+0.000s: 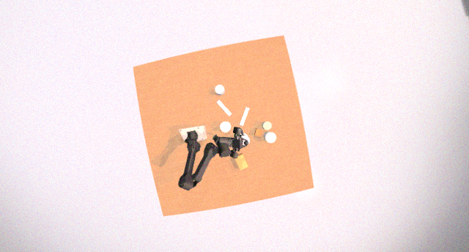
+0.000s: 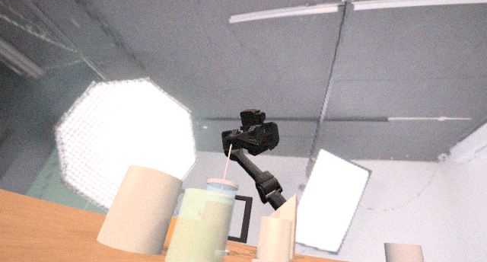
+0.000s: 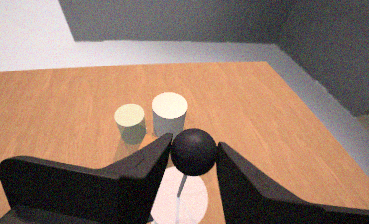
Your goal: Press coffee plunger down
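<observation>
An orange wooden table (image 3: 45,100) stretches back to a grey wall. From the left in the wrist view, a pale yellow cylinder (image 3: 129,118) stands just beside a white cylinder (image 3: 169,107). In front of them, the gripper (image 3: 193,155) has its jaws closed on the black plunger knob (image 3: 193,151), one finger touching each side. Below the knob, the thin rod (image 3: 181,186) runs down to the coffee press's white lid (image 3: 165,200).
</observation>
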Controlling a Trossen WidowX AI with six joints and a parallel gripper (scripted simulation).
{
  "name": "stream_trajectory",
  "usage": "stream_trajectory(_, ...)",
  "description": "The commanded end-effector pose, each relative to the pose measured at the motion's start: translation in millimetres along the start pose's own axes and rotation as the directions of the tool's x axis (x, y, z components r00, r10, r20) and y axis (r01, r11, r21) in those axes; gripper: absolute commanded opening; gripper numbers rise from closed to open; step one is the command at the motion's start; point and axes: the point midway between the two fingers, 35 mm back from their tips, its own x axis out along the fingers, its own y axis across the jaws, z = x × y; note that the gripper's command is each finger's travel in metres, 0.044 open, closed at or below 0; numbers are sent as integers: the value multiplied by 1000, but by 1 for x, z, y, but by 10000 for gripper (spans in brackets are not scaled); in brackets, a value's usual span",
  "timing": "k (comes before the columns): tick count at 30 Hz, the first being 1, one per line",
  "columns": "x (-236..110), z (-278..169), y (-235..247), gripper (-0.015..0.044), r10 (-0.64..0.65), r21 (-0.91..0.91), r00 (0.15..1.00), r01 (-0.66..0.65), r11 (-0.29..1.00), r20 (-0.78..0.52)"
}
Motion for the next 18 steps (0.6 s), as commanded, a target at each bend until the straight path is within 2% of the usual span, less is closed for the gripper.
stream_trajectory(1,6,-12,3,126,7,-11,1000,-7,1000,-16)
stream_trajectory(18,24,-35,6,126,8,-11,1000,-8,1000,-18)
